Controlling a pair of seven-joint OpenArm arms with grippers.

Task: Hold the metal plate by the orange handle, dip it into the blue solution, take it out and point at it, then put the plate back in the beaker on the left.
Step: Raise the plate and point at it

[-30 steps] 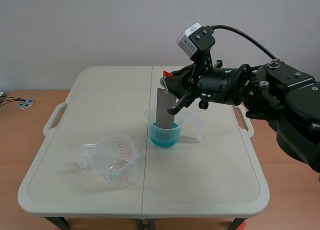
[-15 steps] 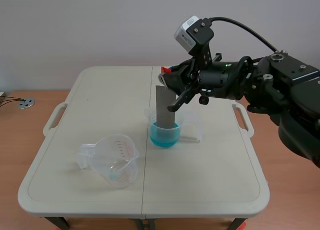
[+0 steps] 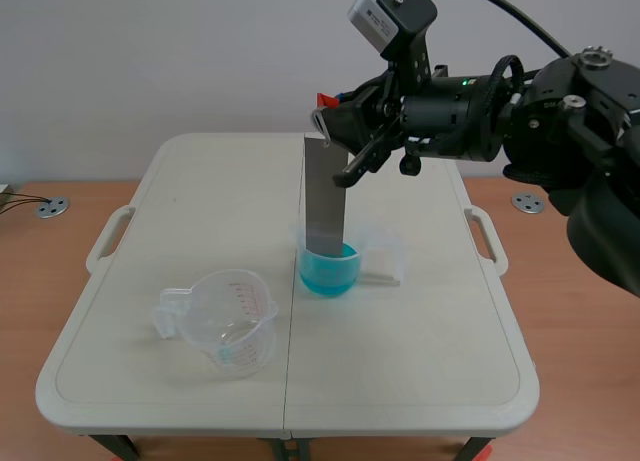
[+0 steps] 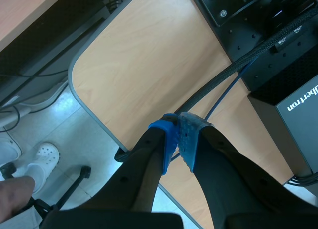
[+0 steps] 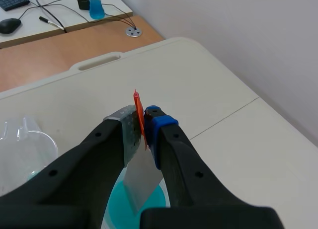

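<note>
My right gripper (image 3: 334, 123) (image 5: 142, 125) is shut on the orange handle (image 3: 326, 100) (image 5: 138, 112) of the grey metal plate (image 3: 324, 196) (image 5: 141, 182). The plate hangs upright, its lower end just inside the beaker of blue solution (image 3: 328, 267) (image 5: 138, 209) at the table's middle. An empty clear beaker (image 3: 230, 319) (image 5: 22, 154) with red marks stands to the front left. My left gripper (image 4: 179, 139) is shut on nothing, off the table over a wooden desk; it does not appear in the scene view.
The white folding table (image 3: 180, 191) has a seam down its middle and handles at both sides. In the left wrist view, black cables (image 4: 218, 82) and a black box (image 4: 293, 110) lie ahead of the gripper.
My right gripper has risen, lifting the metal plate up so that most of it now stands above the blue beaker.
</note>
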